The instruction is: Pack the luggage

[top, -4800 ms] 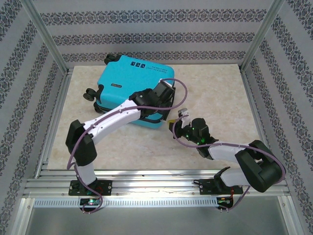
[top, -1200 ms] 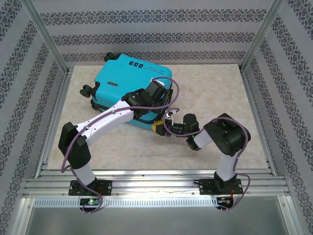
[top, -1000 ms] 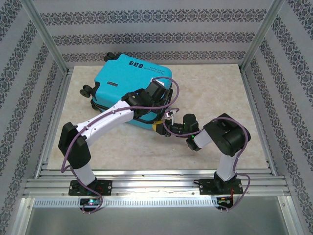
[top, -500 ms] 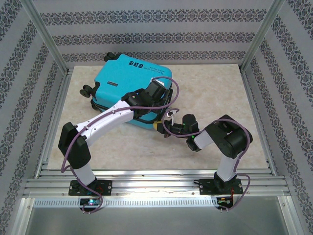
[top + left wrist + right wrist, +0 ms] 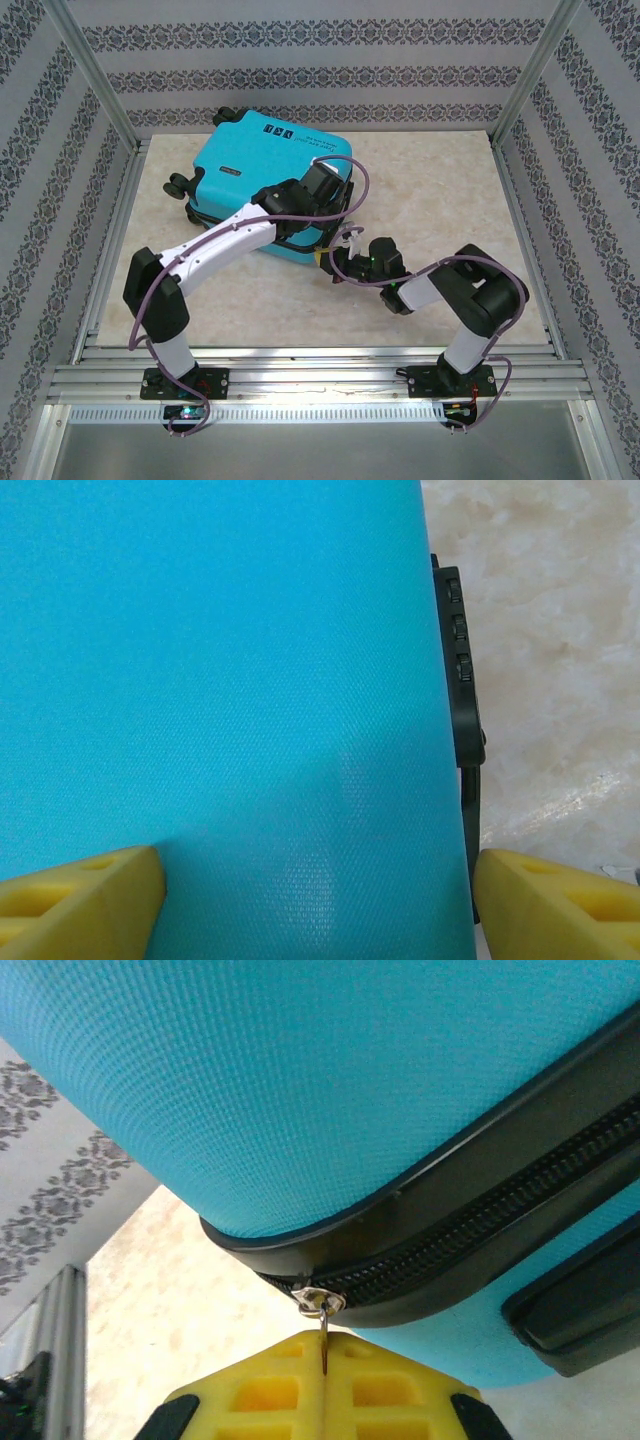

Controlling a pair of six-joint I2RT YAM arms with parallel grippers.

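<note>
The turquoise luggage (image 5: 250, 165) lies closed on the table at the back left, wheels to the left. My left gripper (image 5: 322, 200) rests on its near right corner. In the left wrist view the left gripper (image 5: 320, 905) stands open, its yellow fingers (image 5: 80, 900) spread wide over the blue shell (image 5: 220, 680). My right gripper (image 5: 332, 262) sits at the case's front right corner. In the right wrist view the right gripper (image 5: 324, 1370) is shut on the metal zipper pull (image 5: 323, 1308) of the black zipper (image 5: 470, 1240).
A black combination lock (image 5: 458, 630) sits on the case's side edge. A black handle (image 5: 580, 1320) lies under the zipper band. Bare marble table (image 5: 440, 190) stretches to the right of the case. Patterned walls and metal posts (image 5: 530, 90) fence the workspace.
My right gripper has shut on the zipper pull and shifted slightly left along the case's corner. The left gripper's fingers have spread a little wider on the shell.
</note>
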